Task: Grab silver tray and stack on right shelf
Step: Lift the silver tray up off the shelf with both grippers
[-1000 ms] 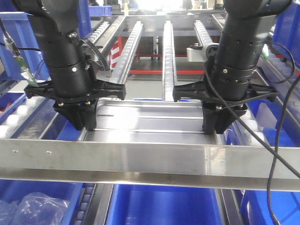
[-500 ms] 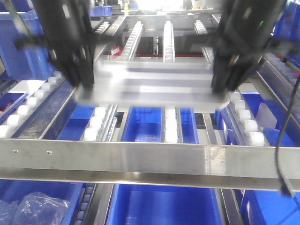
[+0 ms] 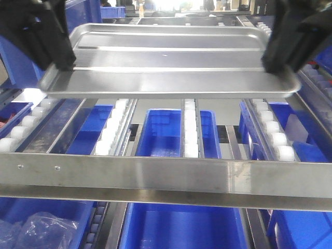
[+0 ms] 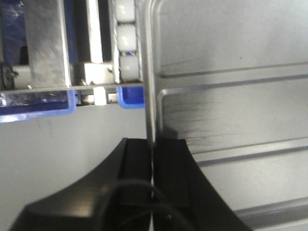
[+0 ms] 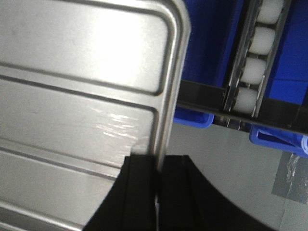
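The silver tray (image 3: 171, 65), shiny with two long ribs, hangs level in the air above the roller rails. My left gripper (image 3: 59, 65) is shut on its left rim and my right gripper (image 3: 275, 65) is shut on its right rim. In the left wrist view the tray (image 4: 231, 106) has its rim pinched between the black fingers of that gripper (image 4: 153, 163). In the right wrist view the tray (image 5: 82, 96) has its rim clamped the same way by that gripper (image 5: 158, 178). The rack's broad steel front crossbar (image 3: 166, 179) lies below and in front of the tray.
Rails of white rollers (image 3: 189, 129) run back under the tray. Blue bins (image 3: 166, 129) sit below the rack, with more at lower centre (image 3: 181, 228). A clear plastic bag (image 3: 36, 228) lies in the lower left bin. Blue crates stand at the far left and right.
Both grippers have lifted the tray from the roller rails, where it lay behind the crossbar, to well above them. The bins and rollers under it now show.
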You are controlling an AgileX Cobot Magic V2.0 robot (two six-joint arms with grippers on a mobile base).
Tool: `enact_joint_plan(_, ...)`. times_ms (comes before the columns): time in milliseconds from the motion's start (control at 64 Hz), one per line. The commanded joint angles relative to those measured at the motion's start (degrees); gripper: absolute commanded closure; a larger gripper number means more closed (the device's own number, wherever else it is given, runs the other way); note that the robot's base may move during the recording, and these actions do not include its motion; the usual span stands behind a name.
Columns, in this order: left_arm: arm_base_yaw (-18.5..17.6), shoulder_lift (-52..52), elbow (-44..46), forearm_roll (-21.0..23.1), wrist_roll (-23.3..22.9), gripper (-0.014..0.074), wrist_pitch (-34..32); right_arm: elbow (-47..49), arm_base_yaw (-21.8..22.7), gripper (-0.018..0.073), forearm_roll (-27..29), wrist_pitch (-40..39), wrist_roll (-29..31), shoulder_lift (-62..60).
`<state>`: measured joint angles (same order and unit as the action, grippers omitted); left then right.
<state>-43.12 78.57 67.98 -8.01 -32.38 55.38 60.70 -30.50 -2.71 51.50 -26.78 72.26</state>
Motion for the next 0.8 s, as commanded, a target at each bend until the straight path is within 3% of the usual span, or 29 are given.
enact_joint_plan(0,-2.58,-3.27,0.14,-1.58,0.74,0.0689,-0.39,0.47,-0.03,0.0503,-2.24,-0.87,0.14,-4.00)
enact_joint_plan(203,-4.86,-3.09,0.14,-1.80,0.32,0.0689,-2.06,-1.00,-0.03,0.0503,-2.24,0.28,0.14,-4.91)
enact_joint_plan(375,-4.74,-2.02,0.14,-3.35,-5.12,0.0689,-2.47,-1.47,-0.03,0.0503,-2.24,-0.38,0.14,-4.85)
enact_joint_plan(781,-4.74,0.31,0.14,-3.02,-5.16,0.0689,-0.96,-1.47,-0.03,0.0503,-2.24,-0.15,0.14,-4.85)
